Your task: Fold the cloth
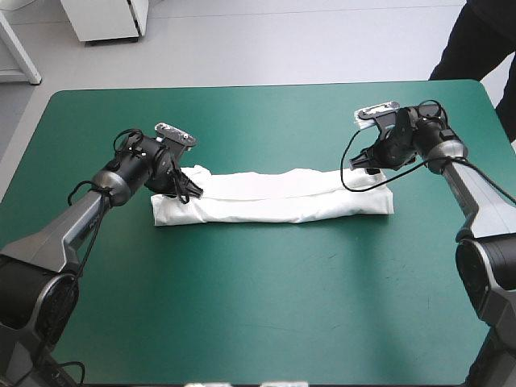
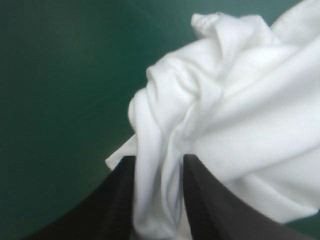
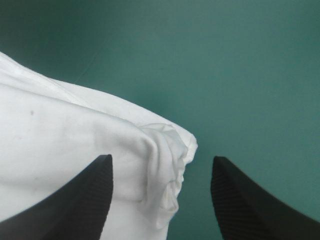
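Note:
The white T-shirt [image 1: 274,200] lies on the table's middle as a long folded band running left to right. My left gripper [image 1: 190,190] sits at the band's left end. In the left wrist view its black fingers [image 2: 122,200] are partly open, with a bunched fold of the T-shirt [image 2: 240,100] between them, not gripped. My right gripper [image 1: 376,166] hovers at the band's right end. Its fingers [image 3: 85,200] stand wide apart, and the crumpled corner of the T-shirt [image 3: 75,130] lies between them, toward one finger and not gripped.
The teal-green cover [image 1: 266,306] shows on every side of the band, with the widest stretch toward the table's near edge. Nothing else lies on the table.

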Available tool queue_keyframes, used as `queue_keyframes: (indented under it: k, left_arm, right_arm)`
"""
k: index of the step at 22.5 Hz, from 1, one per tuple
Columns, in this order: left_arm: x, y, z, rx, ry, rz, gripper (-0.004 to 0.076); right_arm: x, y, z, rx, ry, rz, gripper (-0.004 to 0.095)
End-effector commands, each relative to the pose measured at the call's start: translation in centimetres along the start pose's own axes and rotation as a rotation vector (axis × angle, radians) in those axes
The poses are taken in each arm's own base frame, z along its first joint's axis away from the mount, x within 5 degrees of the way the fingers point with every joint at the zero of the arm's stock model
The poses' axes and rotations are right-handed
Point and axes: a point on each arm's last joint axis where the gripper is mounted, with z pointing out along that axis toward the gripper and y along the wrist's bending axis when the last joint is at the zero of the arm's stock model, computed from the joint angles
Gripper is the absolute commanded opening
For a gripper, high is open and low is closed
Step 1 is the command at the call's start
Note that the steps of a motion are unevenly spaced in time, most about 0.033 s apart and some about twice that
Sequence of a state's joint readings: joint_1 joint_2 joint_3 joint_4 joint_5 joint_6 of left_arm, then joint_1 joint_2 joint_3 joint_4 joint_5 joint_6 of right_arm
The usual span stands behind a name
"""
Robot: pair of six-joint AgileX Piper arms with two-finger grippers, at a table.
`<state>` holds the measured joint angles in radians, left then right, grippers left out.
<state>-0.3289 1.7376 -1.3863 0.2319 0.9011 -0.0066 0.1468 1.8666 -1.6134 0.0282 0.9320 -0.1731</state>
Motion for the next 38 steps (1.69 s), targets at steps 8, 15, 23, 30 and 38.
queue_keyframes:
  k: [8, 15, 23, 30, 38]
  left_arm:
    - [0.2, 1.1, -13.2, 0.109, -0.255, -0.060, 0.0348]
    - [-0.7, -2.4, -15.8, 0.505, -0.437, 0.016, -0.0009]
    - [-5.3, -10.5, -8.5, 0.625, -0.310, 0.162, -0.0009]
    - [-8.4, -12.8, -4.1, 0.649, -0.245, 0.188, -0.0009]
    - [-8.6, -14.3, 1.5, 0.661, -0.111, 0.164, -0.0009]
  right_arm:
    - [1.4, -3.5, -12.8, 0.108, -0.237, 0.082, 0.0590]
    - [6.7, -3.7, -16.6, 0.153, -0.241, 0.179, 0.0590]
    - [7.2, -3.0, -16.1, 0.072, -0.197, 0.224, 0.0558]
    - [6.1, -2.8, -12.7, -0.030, -0.132, 0.218, 0.0536]
    - [5.3, -3.3, -6.8, -0.169, -0.010, 0.231, 0.0537]
